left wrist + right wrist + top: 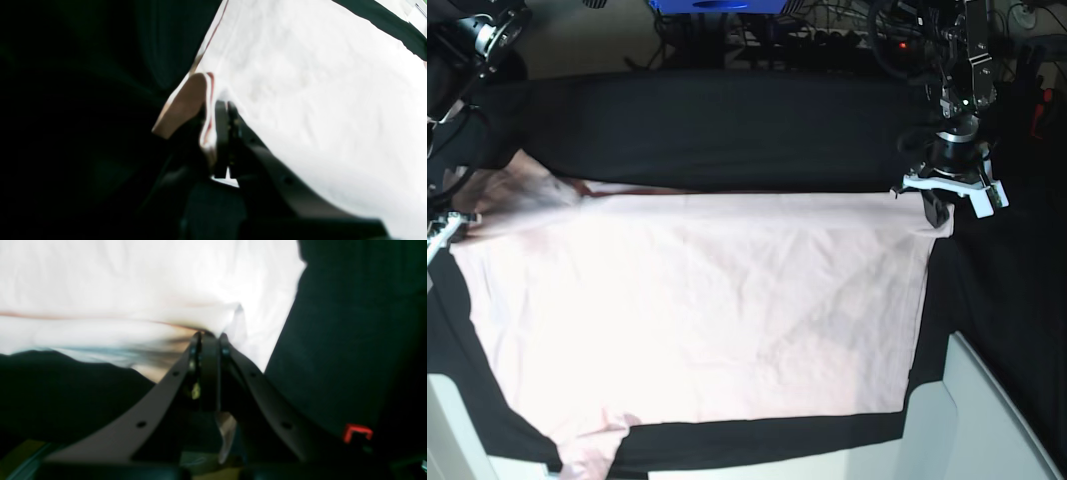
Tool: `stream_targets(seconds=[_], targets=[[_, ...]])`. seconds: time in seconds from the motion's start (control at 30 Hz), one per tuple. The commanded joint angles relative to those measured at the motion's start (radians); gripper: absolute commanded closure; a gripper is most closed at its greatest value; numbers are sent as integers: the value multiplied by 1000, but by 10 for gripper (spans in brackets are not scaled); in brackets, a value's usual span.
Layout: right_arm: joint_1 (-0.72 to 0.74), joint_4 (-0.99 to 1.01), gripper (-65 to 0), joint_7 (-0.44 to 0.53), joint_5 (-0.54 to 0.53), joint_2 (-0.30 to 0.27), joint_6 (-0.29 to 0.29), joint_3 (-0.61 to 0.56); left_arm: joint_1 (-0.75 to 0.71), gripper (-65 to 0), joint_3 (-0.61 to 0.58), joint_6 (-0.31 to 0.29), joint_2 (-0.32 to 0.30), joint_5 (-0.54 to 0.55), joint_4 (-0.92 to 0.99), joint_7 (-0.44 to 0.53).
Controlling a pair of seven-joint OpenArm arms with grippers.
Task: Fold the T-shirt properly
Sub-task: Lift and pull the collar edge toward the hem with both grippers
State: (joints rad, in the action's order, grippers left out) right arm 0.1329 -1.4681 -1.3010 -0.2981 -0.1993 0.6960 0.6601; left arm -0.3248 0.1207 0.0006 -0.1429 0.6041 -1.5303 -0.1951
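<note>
T-shirt (707, 320) spread plain side up on black table cloth (727, 125). Left gripper (223, 140) clenched on its hem corner — right gripper (210, 336) pinching far edge. White panels (972, 420) border cloth beside T-shirt.

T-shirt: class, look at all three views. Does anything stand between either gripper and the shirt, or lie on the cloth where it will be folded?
Nothing visible does. The left gripper and right gripper are each shut on the T-shirt edge, and its spread surface is bare.
</note>
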Motion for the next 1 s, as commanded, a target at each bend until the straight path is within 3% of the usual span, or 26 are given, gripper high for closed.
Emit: stream_targets(seconds=[0.0, 0.67, 0.97], targets=[[27, -9, 0, 30, -13, -18, 2, -6, 20, 0, 7, 2, -10, 4, -16, 26], [173, 119, 0, 47, -13, -27, 2, -6, 164, 0, 7, 2, -11, 1, 147, 26], [185, 280, 0, 182, -13, -30, 2, -98, 232, 0, 0, 2, -11, 0, 233, 30]])
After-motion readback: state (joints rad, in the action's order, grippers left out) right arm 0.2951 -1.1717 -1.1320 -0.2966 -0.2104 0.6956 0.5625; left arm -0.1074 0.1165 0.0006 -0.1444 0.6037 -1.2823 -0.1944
